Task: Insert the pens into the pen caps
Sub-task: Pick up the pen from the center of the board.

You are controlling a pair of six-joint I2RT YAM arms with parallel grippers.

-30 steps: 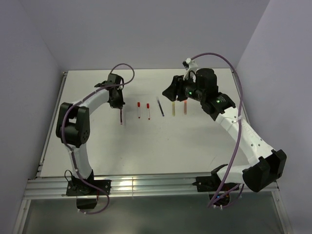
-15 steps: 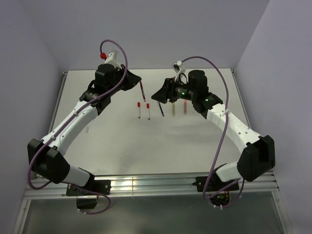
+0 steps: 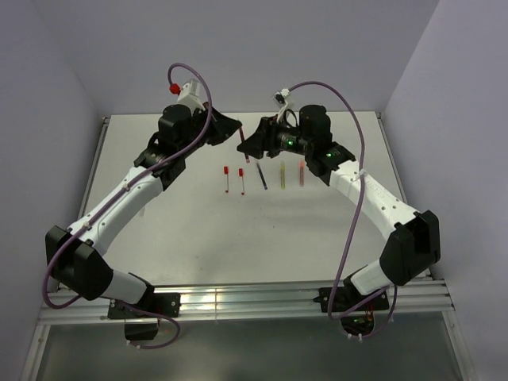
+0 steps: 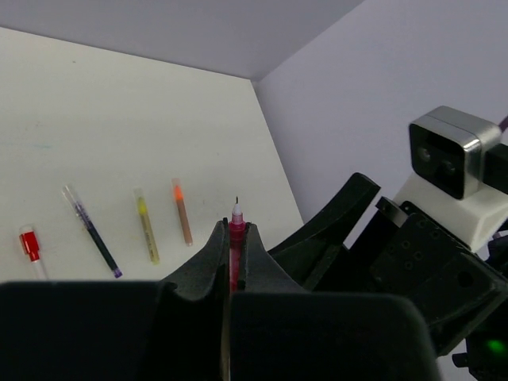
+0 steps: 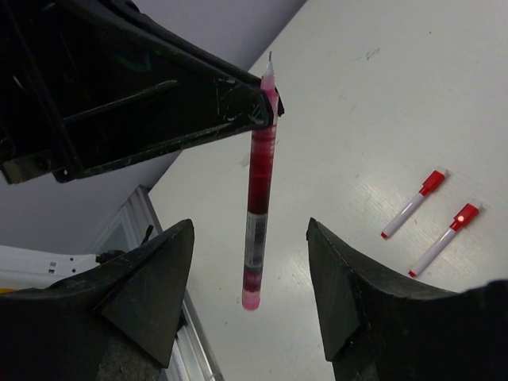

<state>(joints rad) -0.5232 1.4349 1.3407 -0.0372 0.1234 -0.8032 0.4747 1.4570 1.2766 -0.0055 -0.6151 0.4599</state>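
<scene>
Tabletop (image 3: 198, 238): pale, between lilac walls; 5 other pens (image 3: 261, 176) lie on it in a row.
Left gripper (image 4: 236, 234): clamped on red pen (image 5: 259, 206) just behind the nib, held above the tabletop.
Red pen: long axis steeply tilted, nib up, blunt end hanging towards right gripper (image 5: 250, 238).
Right gripper: wide, 1 finger on either side of the barrel, apart from it.

The left claw (image 4: 236, 240) is clamped on a red pen (image 4: 236, 219), whose fine tip pokes out past the fingertips. On the pale desk (image 4: 119, 111) beyond lie a red-capped pen (image 4: 30, 244), a dark pen (image 4: 91, 232), a yellow pen (image 4: 146, 226) and an orange pen (image 4: 182, 212), side by side and apart. At right looms the right claw (image 4: 333, 230), with a grey wrist camera (image 4: 448, 163) above it.
</scene>
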